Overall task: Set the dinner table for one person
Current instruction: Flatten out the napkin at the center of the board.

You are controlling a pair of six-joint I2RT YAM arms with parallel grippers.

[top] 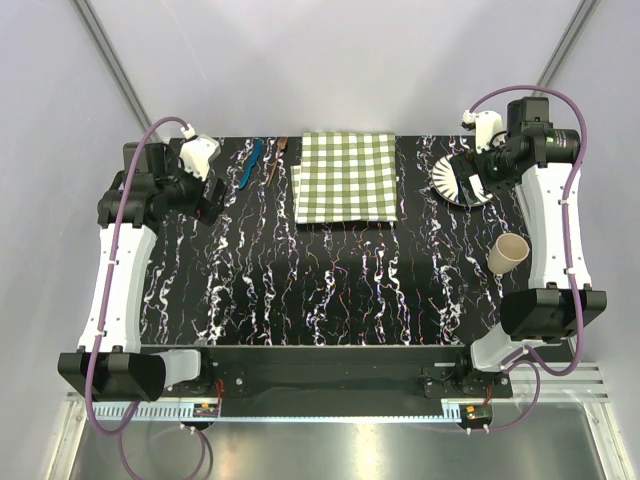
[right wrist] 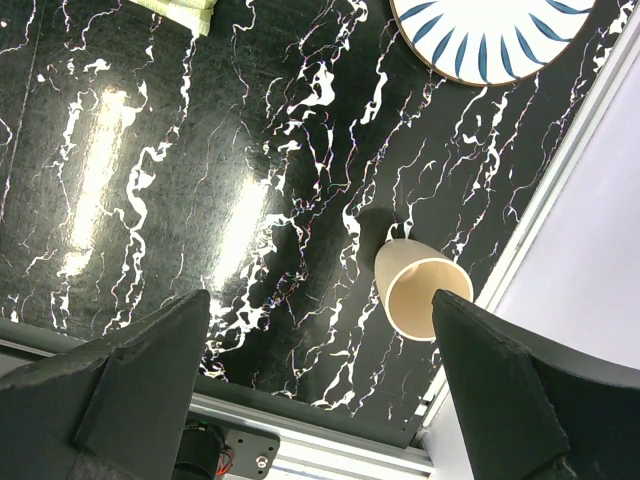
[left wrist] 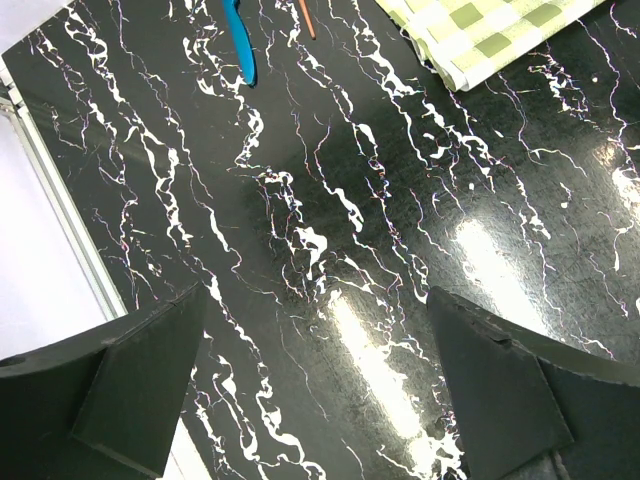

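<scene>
The dinner table (top: 330, 280) is a black tabletop with white veins. A green-and-white checked cloth (top: 346, 177) lies at its far middle. A blue utensil (top: 248, 165) and a brown utensil (top: 281, 158) lie left of the cloth. A white plate with blue stripes (top: 452, 180) lies at the far right, and a beige cup (top: 507, 254) stands nearer on the right. My left gripper (top: 212, 200) is open and empty over the far left of the table. My right gripper (top: 480, 185) is open and empty above the plate's near edge.
The left wrist view shows bare tabletop (left wrist: 330, 200) between the fingers, with the blue utensil (left wrist: 240, 40) and cloth corner (left wrist: 490, 30) beyond. The right wrist view shows the cup (right wrist: 420, 292), the plate (right wrist: 490, 35) and the table's right edge (right wrist: 540, 210).
</scene>
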